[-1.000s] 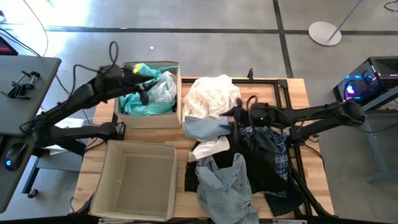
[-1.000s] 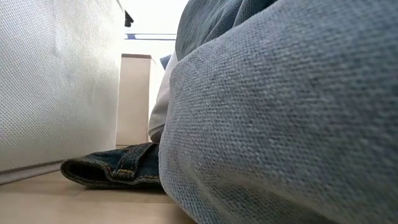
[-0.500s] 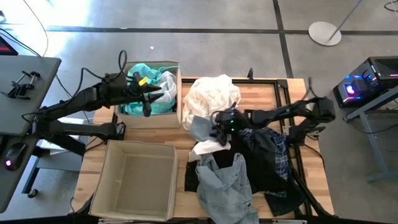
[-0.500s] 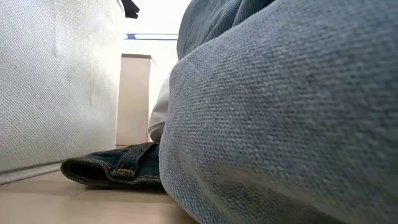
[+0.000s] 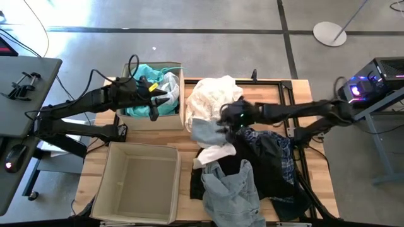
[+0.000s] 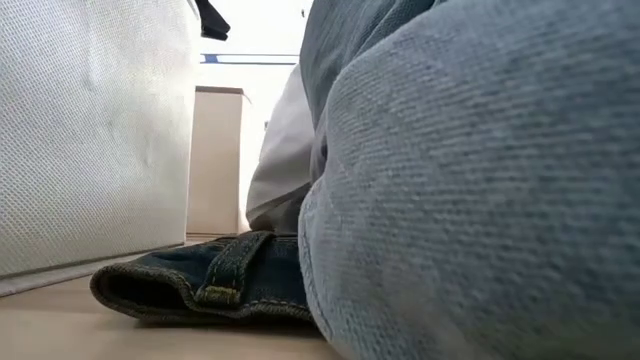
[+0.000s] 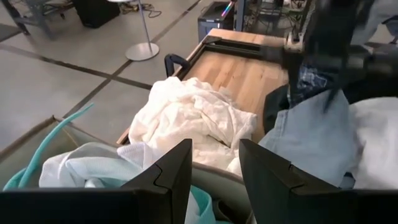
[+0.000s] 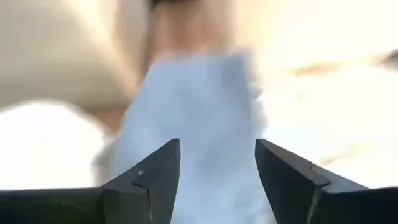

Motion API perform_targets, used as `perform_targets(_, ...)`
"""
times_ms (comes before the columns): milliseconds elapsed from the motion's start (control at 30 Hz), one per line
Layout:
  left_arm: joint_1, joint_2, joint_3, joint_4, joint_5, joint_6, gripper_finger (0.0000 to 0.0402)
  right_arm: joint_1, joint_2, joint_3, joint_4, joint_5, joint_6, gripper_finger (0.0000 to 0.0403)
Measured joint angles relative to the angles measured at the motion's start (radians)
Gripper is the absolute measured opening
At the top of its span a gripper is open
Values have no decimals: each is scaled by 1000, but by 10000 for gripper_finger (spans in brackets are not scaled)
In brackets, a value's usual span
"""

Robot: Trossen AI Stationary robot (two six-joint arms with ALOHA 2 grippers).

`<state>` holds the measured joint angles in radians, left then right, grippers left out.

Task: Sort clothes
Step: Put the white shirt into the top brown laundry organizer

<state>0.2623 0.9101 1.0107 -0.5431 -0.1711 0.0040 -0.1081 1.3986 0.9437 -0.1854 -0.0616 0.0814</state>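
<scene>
The clothes lie heaped on the table's right half: a cream garment (image 5: 214, 94) at the far side, a pale blue one (image 5: 205, 131) beside it, black (image 5: 252, 157) and plaid (image 5: 284, 157) ones, and pale denim (image 5: 230, 192) at the near edge. Turquoise (image 5: 136, 108) and white (image 5: 169, 85) garments fill the far bin (image 5: 182, 94). My left gripper (image 5: 154, 104) hangs open over that bin, holding nothing (image 7: 214, 146). My right gripper (image 5: 224, 123) stands open just above the pale blue garment (image 8: 193, 106), fingers slanting down; the frames show no touch.
A second beige bin (image 5: 107, 183) stands at the near left with nothing visible inside. In the low view its wall (image 6: 90, 130), a dark denim waistband (image 6: 200, 285) on the tabletop and the pale denim (image 6: 480, 200) fill the picture. Bare wood (image 7: 249, 71) shows at the far right.
My right gripper has come lower over the pale blue garment and tipped further down. My left gripper has drifted a little toward the table's right over the far bin. The near denim heap has shifted slightly.
</scene>
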Motion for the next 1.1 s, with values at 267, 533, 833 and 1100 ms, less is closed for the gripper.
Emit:
perform_targets(267,-23,-1,0,-35,-7,-3,124,-112,-9,161,33,261,-3,199)
perform_targets(533,-42,-1,0,-37,-23,-2,124,-334,251,193,27,264,40,199)
perform_targets(833,-42,0,0,-38,-24,-1,124,-462,489,193,39,137,41,238)
perform_targets(1100,-42,0,0,-38,-24,-2,124,-435,513,194,36,208,15,267)
